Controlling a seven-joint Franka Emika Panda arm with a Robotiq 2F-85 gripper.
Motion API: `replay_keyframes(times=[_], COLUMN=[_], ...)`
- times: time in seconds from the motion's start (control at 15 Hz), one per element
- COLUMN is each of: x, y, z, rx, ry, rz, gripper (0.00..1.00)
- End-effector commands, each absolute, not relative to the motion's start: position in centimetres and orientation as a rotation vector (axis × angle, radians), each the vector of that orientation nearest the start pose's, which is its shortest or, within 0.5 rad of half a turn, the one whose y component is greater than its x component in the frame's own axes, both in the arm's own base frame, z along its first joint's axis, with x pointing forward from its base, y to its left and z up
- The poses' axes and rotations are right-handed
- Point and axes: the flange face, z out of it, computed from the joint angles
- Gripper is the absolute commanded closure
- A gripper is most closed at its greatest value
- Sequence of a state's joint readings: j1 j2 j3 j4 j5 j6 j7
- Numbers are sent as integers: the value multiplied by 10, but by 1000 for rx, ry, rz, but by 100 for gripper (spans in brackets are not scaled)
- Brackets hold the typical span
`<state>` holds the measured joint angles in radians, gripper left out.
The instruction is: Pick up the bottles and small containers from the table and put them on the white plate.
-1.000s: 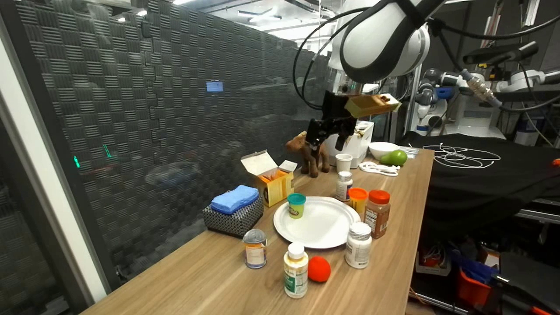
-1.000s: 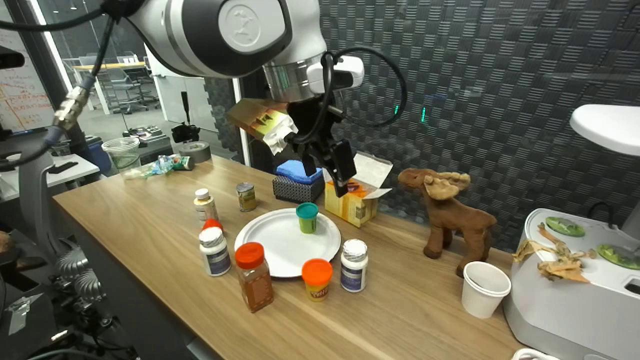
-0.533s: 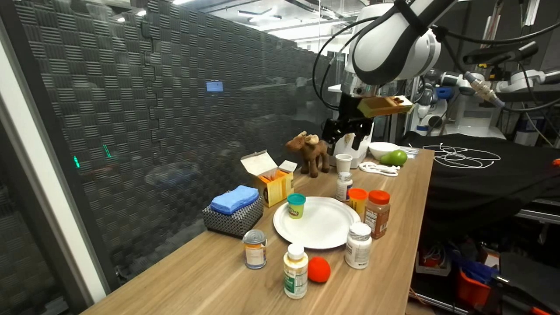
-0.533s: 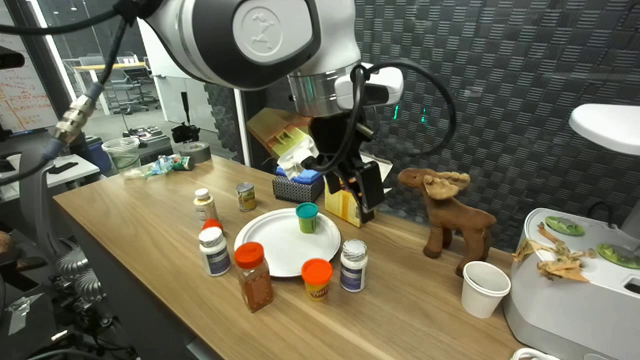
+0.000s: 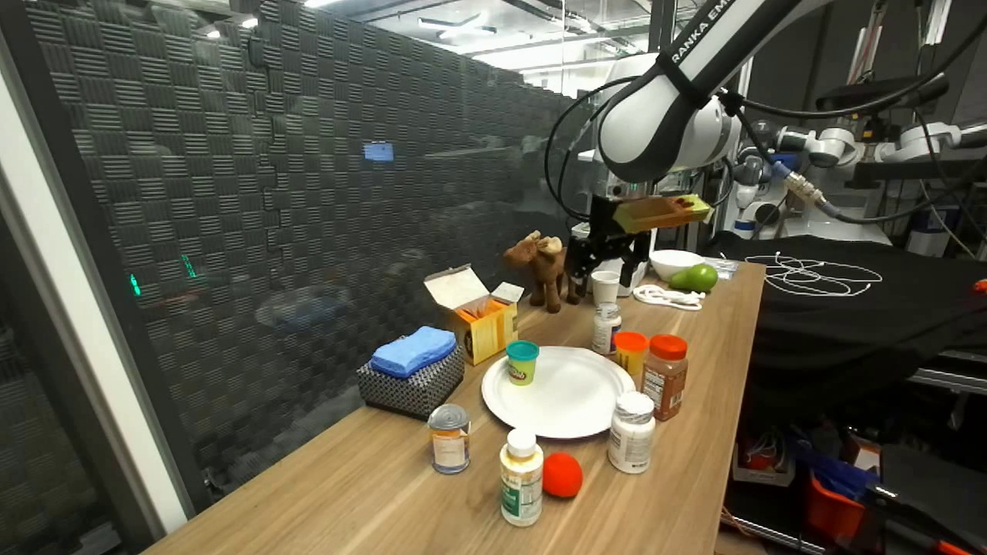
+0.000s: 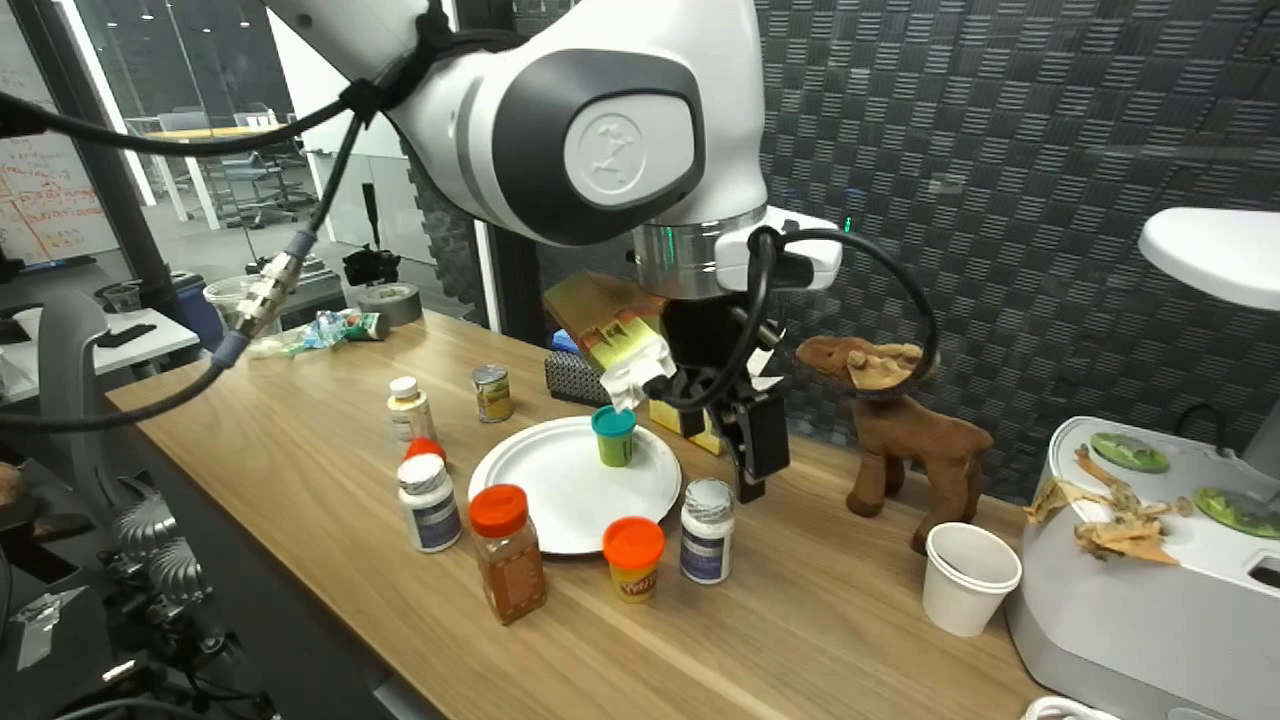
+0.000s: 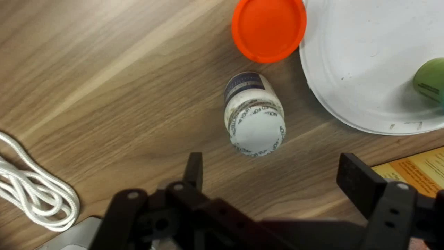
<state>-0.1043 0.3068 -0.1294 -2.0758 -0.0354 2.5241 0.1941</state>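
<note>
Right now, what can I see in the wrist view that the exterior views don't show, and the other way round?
Only the wrist view shows readable lettering around the cap of the white bottle nearest the end effector.
Only the exterior views show the metal can, blue cloth and red-lidded jar.
All share that bottle, the open end effector, the orange-lidded tub, green tub, plate, white cord and yellow box.
</note>
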Motion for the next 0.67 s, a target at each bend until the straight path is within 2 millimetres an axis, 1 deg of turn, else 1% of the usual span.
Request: replay_keyframes(times=[0.0,0.27,0.6], x=[603,606,596], y=[-145,-149,-139], z=[291,286,281], rx=[-3129,-3118,-3112], ry=[713,803,787], rz=[-181,-121,-79], gripper=[0,0,0])
